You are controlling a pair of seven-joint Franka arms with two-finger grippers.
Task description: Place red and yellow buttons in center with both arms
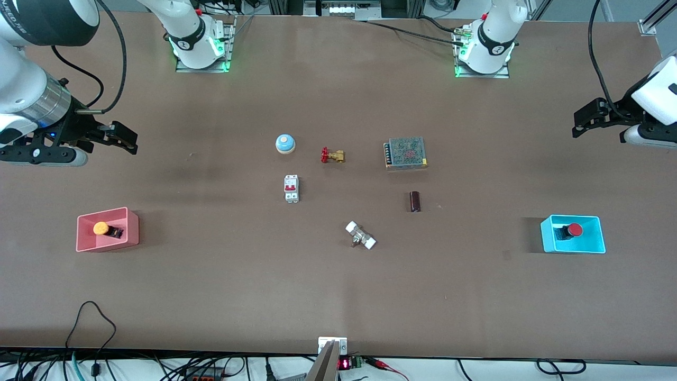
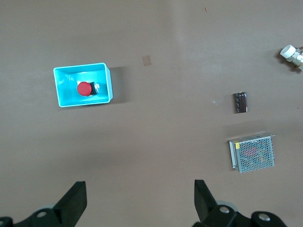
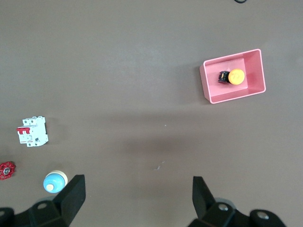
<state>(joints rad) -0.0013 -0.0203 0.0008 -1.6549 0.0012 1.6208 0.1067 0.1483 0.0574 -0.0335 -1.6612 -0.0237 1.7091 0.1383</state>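
Red button point(image 1: 574, 229) in cyan tray point(image 1: 596, 244), yellow button point(image 1: 101, 228) in pink tray point(image 1: 106, 243), both jaws open.

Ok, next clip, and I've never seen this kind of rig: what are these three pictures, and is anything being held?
Two white robot arms share a brown table. The wide picture looks down from across it; the other two come from cameras on each arm's wrist. The left gripper hangs over its own end of the table, the right gripper over the opposite end, both with jaws open and empty. The red button lies in a cyan tray, the yellow button in a pink tray. Between them lie a bell, a brass valve, a breaker and other small parts.
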